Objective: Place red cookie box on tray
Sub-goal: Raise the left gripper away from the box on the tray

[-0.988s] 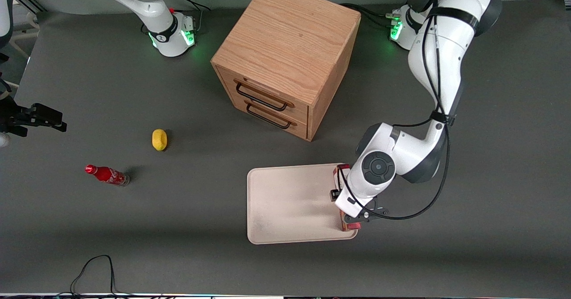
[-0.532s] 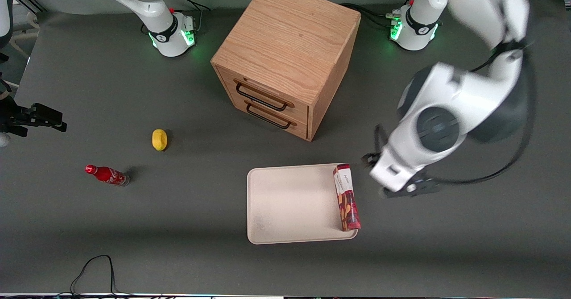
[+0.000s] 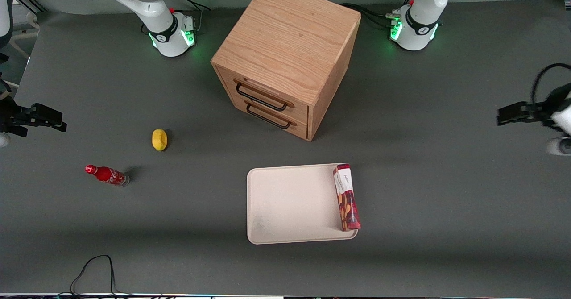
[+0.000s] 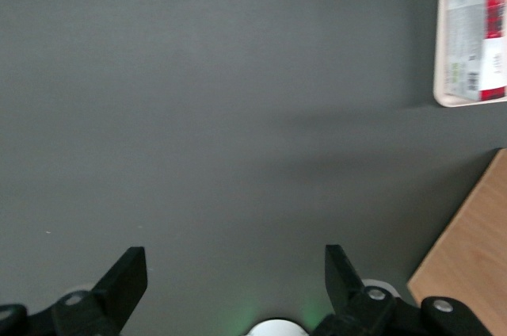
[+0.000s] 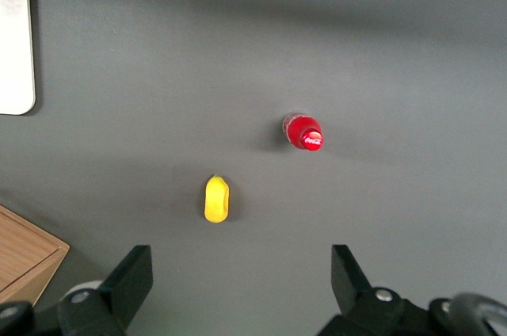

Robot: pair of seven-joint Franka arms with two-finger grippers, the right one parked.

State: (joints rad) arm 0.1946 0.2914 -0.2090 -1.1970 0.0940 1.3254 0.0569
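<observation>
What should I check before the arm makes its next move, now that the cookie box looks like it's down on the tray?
1. Red cookie box on the tray: ok, it stands on its narrow long side along the tray edge nearest the working arm.
2. Box fully inside the rim: cannot tell, its end nearest the front camera sits right at the tray's corner.
3. Gripper free of the box: ok, open, empty, over bare table toward the working arm's end.
4. Gripper clear of the drawer cabinet: ok.
5. Soda bottle and yellow object upright and apart from the tray: ok, both toward the parked arm's end.

Cookie box [image 3: 346, 197] on tray [image 3: 290, 203] along its working-arm edge, hand [image 3: 508, 114] well apart, fingers spread
</observation>
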